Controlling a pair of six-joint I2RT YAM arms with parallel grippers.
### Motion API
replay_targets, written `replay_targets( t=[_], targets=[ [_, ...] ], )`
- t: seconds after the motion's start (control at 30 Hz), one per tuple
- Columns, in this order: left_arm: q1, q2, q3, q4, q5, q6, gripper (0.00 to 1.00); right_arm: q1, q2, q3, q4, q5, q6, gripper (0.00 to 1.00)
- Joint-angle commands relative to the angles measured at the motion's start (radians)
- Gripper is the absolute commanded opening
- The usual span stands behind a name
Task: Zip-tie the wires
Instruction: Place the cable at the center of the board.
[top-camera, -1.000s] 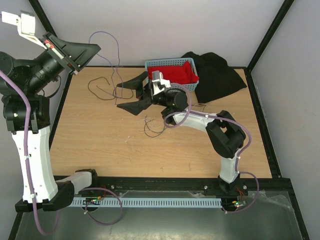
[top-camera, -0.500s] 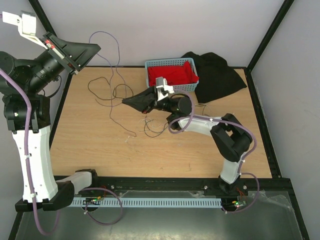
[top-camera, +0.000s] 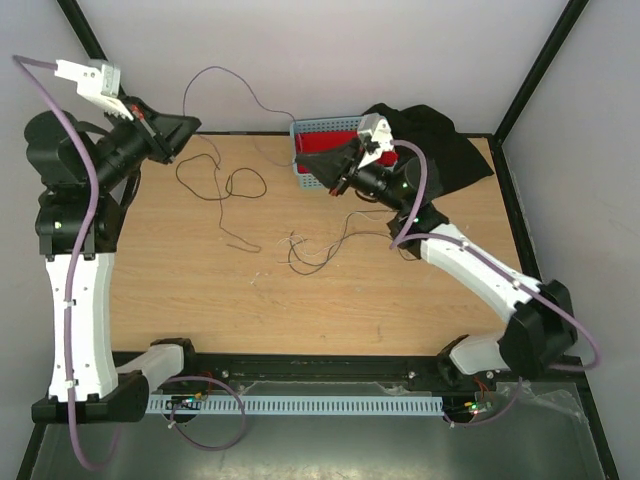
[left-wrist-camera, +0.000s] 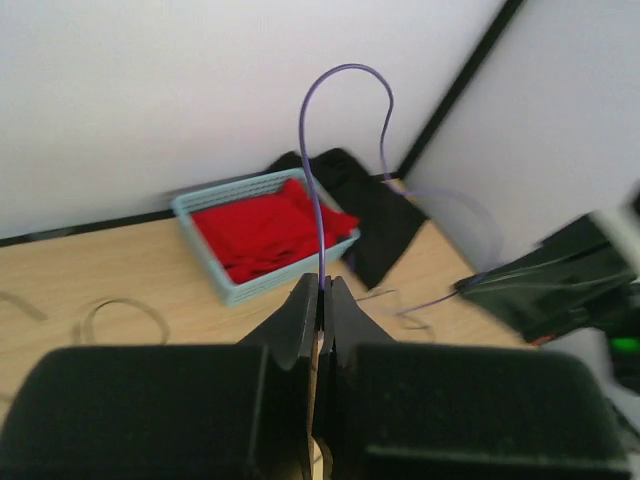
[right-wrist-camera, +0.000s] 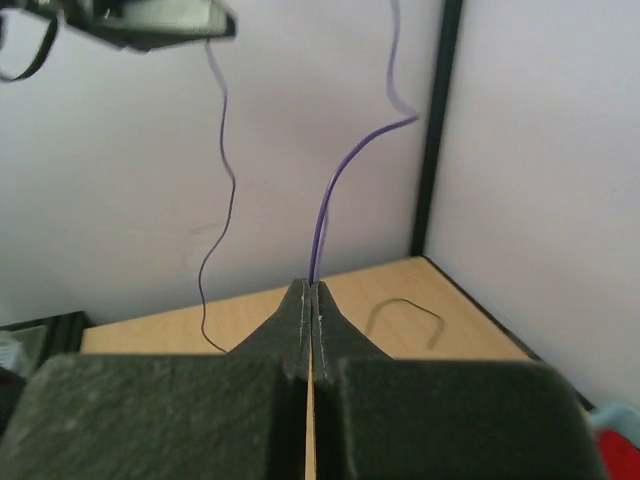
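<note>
Left gripper (left-wrist-camera: 321, 290) pressed together on thin purple wire (left-wrist-camera: 345, 66) — right gripper (right-wrist-camera: 309, 295) likewise pinched shut on it, strand arching in air between both. Blue basket (top-camera: 320, 126) at far edge of table (top-camera: 200, 290), red cloth (top-camera: 315, 143) inside; black cloth (top-camera: 445, 150) just beside. Other wires (top-camera: 226, 186) — loose dark loops lying on table.

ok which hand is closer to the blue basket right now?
Right. The right hand is at the blue basket's near-left edge, overlapping it in the top view; the left hand is far off to its left.
</note>
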Motion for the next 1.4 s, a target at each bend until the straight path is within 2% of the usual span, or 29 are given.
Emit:
replay_targets(
  t=[0.0, 0.1, 0.23, 0.33, 0.5, 0.63, 0.8, 1.03, 1.17, 1.3, 1.37],
  targets=[
    [-0.014, -0.085, -0.054, -0.006, -0.161, 0.243, 0.01, 0.006, -0.089, 0.107, -0.505, 0.201, -0.258, 0.0],
    [-0.027, -0.08, -0.072, 0.007, -0.148, 0.273, 0.01, 0.005, -0.11, 0.14, -0.639, 0.302, -0.296, 0.0],
    [-0.118, -0.065, -0.117, 0.031, -0.167, 0.309, 0.03, 0.004, -0.152, 0.166, -0.806, 0.569, -0.306, 0.0],
    [-0.212, -0.049, -0.172, 0.079, -0.195, 0.319, 0.05, -0.009, -0.216, 0.137, -0.856, 0.728, -0.304, 0.0],
    [-0.362, 0.014, -0.215, 0.134, -0.266, 0.344, 0.07, -0.049, -0.298, 0.143, -0.951, 0.89, -0.311, 0.0],
    [-0.44, 0.069, -0.213, 0.174, -0.297, 0.351, 0.07, -0.063, -0.338, 0.167, -1.013, 1.015, -0.343, 0.0],
    [-0.517, 0.132, -0.184, 0.205, -0.299, 0.346, 0.08, -0.108, -0.374, 0.18, -1.04, 1.135, -0.378, 0.0],
    [-0.61, 0.219, -0.135, 0.232, -0.291, 0.352, 0.12, -0.214, -0.391, 0.184, -1.046, 1.169, -0.396, 0.0],
    [-0.626, 0.257, -0.139, 0.233, -0.303, 0.356, 0.25, -0.278, -0.362, 0.149, -1.049, 1.182, -0.408, 0.0],
    [-0.617, 0.236, -0.225, 0.228, -0.424, 0.366, 0.53, -0.394, -0.334, 0.106, -1.068, 1.199, -0.408, 0.0],
    [-0.594, 0.219, -0.277, 0.225, -0.466, 0.346, 0.59, -0.452, -0.322, 0.092, -1.078, 1.183, -0.402, 0.0]
  ],
)
